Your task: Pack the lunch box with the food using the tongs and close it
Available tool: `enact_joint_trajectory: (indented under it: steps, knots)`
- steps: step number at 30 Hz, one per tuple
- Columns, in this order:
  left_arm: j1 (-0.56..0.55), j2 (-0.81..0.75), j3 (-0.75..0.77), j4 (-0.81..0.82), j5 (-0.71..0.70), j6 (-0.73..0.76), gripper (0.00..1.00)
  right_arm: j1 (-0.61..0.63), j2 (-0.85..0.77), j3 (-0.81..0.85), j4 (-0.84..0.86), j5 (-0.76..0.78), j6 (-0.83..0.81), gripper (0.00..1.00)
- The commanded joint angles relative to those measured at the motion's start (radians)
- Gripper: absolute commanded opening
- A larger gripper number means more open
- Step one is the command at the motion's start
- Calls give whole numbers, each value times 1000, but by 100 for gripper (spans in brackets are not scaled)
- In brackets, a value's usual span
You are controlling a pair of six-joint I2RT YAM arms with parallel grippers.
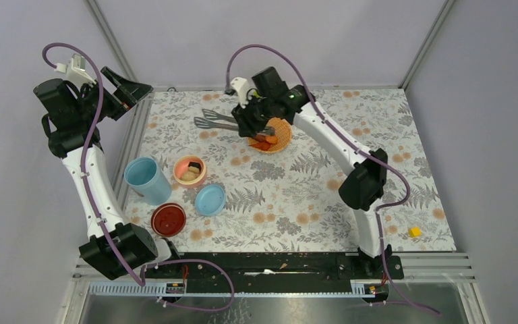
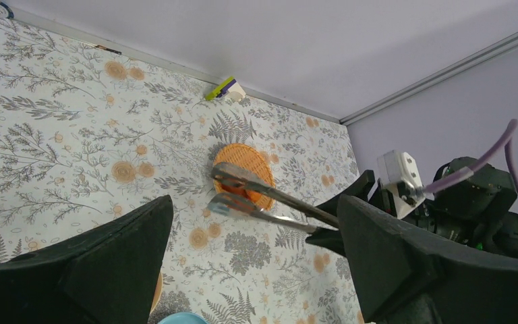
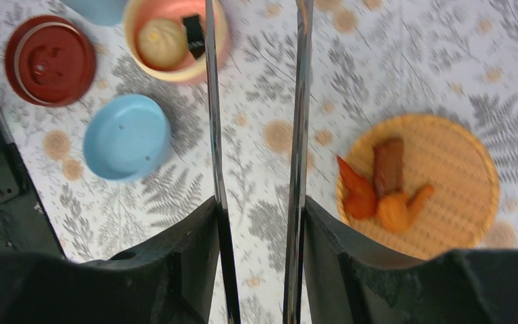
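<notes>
Slim silver metal tongs are pinched in the right gripper, left gripper spread. Fetching seems in hand: tips must be swung right of the claw onto orange food chunks.

Along the table's left edge a tub, bowl, blue lid and red lid crowd together, with only narrow gaps between them. Near the far edge the right gripper, clamping tongs, hangs over the plate. The middle toward the near edge lies open. A yellow block sits by the right edge.
</notes>
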Motion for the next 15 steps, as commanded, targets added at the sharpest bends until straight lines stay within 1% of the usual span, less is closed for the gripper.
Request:
enact_joint_trajectory:
  steps: [1, 6, 10, 15]
  knots:
    - [-1, -12, 21, 57, 11, -10, 99, -81, -123, -122, 45, 22, -30, 52]
    - [-1, -5, 19, 58, 16, -11, 99, -208, -207, -312, 51, 20, -111, 52]
    - [-1, -3, 2, 76, 25, -20, 99, -294, -265, -456, 56, 34, -229, 52]
    - [-1, 7, -13, 93, 38, -39, 99, -352, -300, -554, 54, 83, -377, 51]
